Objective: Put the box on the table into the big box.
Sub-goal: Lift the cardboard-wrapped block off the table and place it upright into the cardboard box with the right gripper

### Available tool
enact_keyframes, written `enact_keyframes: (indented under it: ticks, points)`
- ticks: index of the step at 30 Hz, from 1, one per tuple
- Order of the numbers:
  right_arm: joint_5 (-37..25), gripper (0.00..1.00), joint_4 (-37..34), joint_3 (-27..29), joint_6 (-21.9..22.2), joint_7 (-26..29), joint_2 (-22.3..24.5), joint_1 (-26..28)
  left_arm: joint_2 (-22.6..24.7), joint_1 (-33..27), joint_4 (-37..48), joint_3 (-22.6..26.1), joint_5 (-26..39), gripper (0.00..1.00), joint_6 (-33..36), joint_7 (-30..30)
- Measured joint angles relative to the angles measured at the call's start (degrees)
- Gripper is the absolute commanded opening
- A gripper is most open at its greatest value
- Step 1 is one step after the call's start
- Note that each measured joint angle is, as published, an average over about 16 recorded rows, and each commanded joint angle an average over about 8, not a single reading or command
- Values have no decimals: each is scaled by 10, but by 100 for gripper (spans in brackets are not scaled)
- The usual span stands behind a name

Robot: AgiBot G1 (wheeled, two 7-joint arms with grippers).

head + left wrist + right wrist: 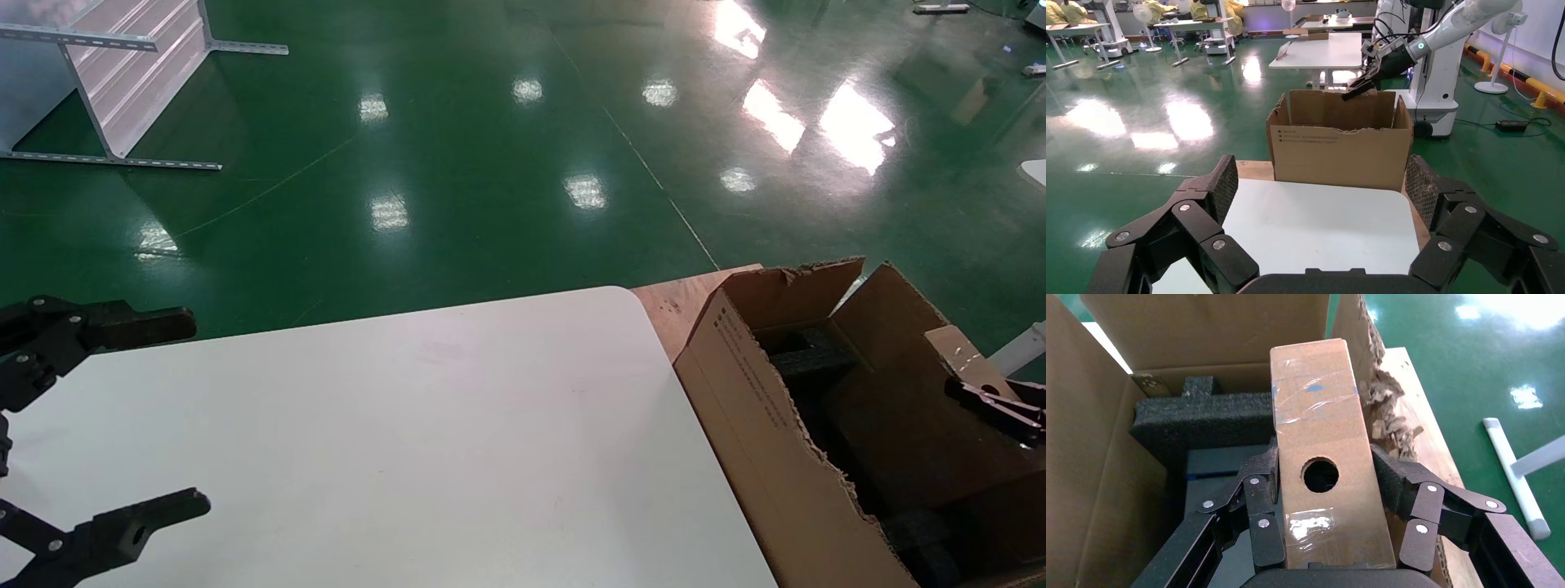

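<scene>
Overhead lamps are casting bright white patches of glare across the glossy green floor (490, 163), strongest toward the far right in the head view. The table (409, 441) is lying evenly lit, showing only soft shadow. The interior of the big box (760, 425) is falling into deep shade around the black foam (1199, 416). Tape on the box (1321, 435) is glinting.

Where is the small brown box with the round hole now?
The small brown box with a round hole is gripped by the right gripper above the large cardboard carton, over its black foam.
</scene>
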Motion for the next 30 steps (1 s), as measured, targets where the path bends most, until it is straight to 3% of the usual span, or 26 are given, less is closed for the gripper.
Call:
enact_keyframes:
  ticks: [30]
  points:
    - [-17, 0, 33, -14, 82, 45, -45, -6, 0, 0, 0, 1, 0, 100, 0, 0]
